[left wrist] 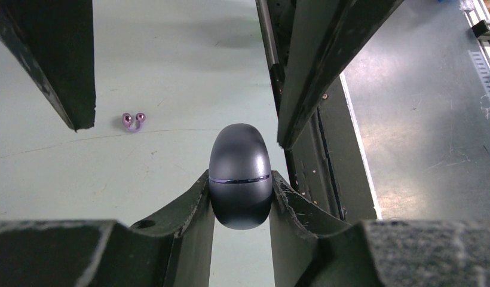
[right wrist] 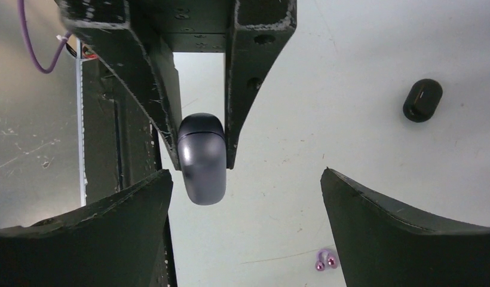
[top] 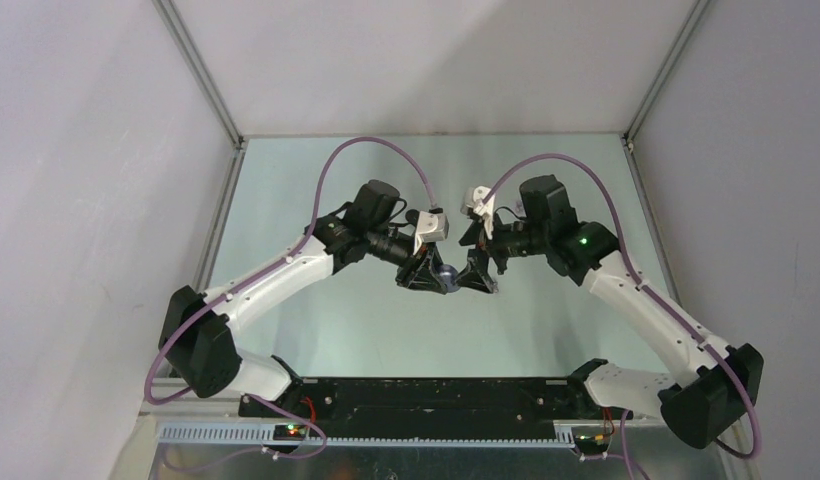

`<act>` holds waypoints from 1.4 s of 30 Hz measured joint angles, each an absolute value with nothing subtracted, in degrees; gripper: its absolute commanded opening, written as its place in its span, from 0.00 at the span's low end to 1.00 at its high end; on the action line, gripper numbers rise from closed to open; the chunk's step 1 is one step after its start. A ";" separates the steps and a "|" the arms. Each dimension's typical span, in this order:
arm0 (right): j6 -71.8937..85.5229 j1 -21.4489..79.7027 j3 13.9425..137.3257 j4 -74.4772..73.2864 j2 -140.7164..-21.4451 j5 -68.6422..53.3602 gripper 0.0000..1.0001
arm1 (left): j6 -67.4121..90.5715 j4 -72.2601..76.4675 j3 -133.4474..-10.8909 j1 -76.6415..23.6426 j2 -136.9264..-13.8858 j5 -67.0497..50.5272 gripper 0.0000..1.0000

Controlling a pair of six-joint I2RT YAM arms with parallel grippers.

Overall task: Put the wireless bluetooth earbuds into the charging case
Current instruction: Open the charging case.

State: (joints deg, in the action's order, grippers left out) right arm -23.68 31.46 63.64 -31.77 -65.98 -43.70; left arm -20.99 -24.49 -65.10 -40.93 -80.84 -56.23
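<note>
The left jaws are clamped on the charging case [left wrist: 240,176], one finger pressed to each side of its lower half, just below the thin seam that runs round it. The case is a glossy dark grey oval with its lid closed, held up off the desk [top: 386,340] near the middle of the workspace, where the two arms meet nose to nose. The right jaws stand wide apart and hold nothing. They face the left jaws, and the free, rounded end of the case points into the gap between their fingers. It lies closer to one finger than the other, and whether it touches that finger cannot be told. From the right wrist camera the case hangs between the left arm's two fingers with its rounded end sticking out beyond their tips. On the desk below lies a pale purple earbud [left wrist: 133,121], a small curved piece with two bead-like ends, well apart from the case. A small black oblong piece [right wrist: 422,100] also rests on the desk, further off, and whether it is a bud or a second case is unclear.
</note>
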 measured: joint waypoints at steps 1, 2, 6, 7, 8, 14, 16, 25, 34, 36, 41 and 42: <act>-23.73 31.70 63.64 -31.83 -66.43 -43.42 0.99 | -20.99 -24.49 -65.10 -40.93 -80.84 -56.23 0.00; -23.77 31.90 63.64 -31.88 -66.92 -43.03 0.99 | -20.99 -24.49 -65.10 -40.93 -80.84 -56.23 0.00; -23.66 32.47 63.51 -31.66 -67.68 -41.67 0.99 | -20.99 -24.49 -65.10 -40.93 -80.84 -56.21 0.00; -23.59 32.58 63.33 -31.42 -67.68 -41.45 0.99 | -20.99 -24.51 -65.10 -40.91 -80.84 -56.16 0.00; -23.57 32.71 63.20 -31.27 -67.68 -41.30 0.99 | -20.99 -24.51 -65.10 -40.91 -80.84 -56.16 0.00; -23.33 33.61 62.67 -30.89 -68.25 -40.36 0.99 | -20.99 -24.51 -65.10 -40.93 -80.84 -56.18 0.00; -23.11 33.87 62.67 -30.76 -68.60 -40.18 0.99 | -20.99 -24.51 -65.10 -40.93 -80.84 -56.18 0.00; -22.96 34.41 62.67 -30.55 -68.75 -38.11 0.99 | -21.02 -24.49 -65.10 -40.86 -80.84 -55.61 0.00; -23.16 32.80 62.65 -30.59 -67.37 -37.87 0.99 | -21.02 -22.39 -65.17 -40.80 -80.84 -55.42 0.00; -23.16 32.42 62.63 -30.61 -67.13 -37.95 0.99 | -21.02 -22.06 -65.23 -40.80 -80.84 -55.27 0.00; -23.20 31.97 62.63 -30.94 -66.67 -37.95 0.99 | -21.04 -22.02 -65.28 -40.75 -80.84 -55.20 0.00; -23.20 31.79 62.63 -31.03 -66.59 -37.93 0.99 | -21.02 -22.04 -65.28 -40.75 -80.84 -55.20 0.00</act>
State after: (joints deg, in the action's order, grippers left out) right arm -23.20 31.79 62.63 -31.03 -66.59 -37.93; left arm -21.02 -22.04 -65.28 -40.75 -80.84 -55.20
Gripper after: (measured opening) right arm 0.993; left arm 0.379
